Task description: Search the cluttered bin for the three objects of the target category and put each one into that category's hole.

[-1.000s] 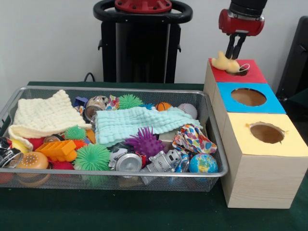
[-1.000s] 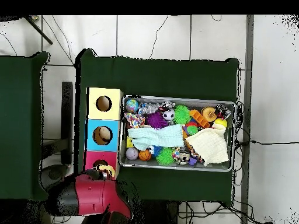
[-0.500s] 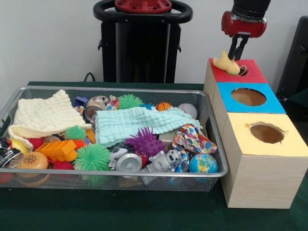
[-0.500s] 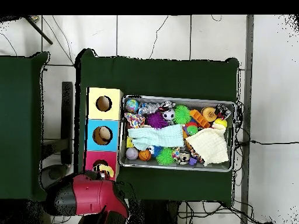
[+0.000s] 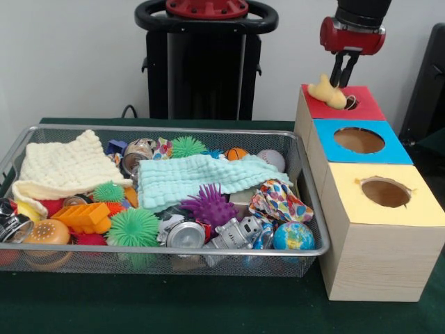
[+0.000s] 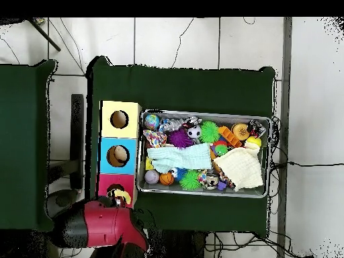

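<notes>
A pale yellow soft toy (image 5: 325,90) hangs at the near left rim of the hole in the red-topped box (image 5: 365,106). My gripper (image 5: 341,80) comes down from above and is shut on the toy's right end. In the overhead view the toy (image 6: 121,196) shows at the red box (image 6: 106,183), with the red arm (image 6: 99,227) just below it. The wire bin (image 5: 311,209) holds mixed toys: spiky balls, a globe ball (image 5: 293,236), cans, and cloths.
A blue-topped box (image 5: 400,152) and a yellow-topped box (image 5: 421,207) stand in a row with the red one, right of the bin. Something pale lies in the blue box's hole (image 6: 117,156). A mint cloth (image 5: 198,177) and a cream cloth (image 5: 62,167) cover parts of the bin.
Over the last second the gripper sank slightly and shifted a little right, moving the yellow toy with it. Since half a second ago almost nothing has moved.
</notes>
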Tool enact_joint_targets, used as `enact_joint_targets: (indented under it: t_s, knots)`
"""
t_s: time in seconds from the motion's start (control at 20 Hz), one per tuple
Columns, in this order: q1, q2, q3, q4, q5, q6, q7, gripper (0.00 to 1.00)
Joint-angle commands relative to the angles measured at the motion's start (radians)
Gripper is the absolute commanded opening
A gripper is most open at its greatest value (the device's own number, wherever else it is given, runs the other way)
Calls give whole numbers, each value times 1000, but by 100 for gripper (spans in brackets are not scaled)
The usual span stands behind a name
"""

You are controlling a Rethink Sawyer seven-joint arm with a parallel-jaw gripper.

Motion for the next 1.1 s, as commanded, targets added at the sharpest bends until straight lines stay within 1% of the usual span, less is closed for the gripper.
enact_joint_targets:
  t_s: [0.05,0.45,1.1]
  knots:
    - [11,41,7,-53,47,36,259,0]
    - [45,52,-13,-78,61,60,277,0]
    - [64,57,-39,-98,71,89,261,0]
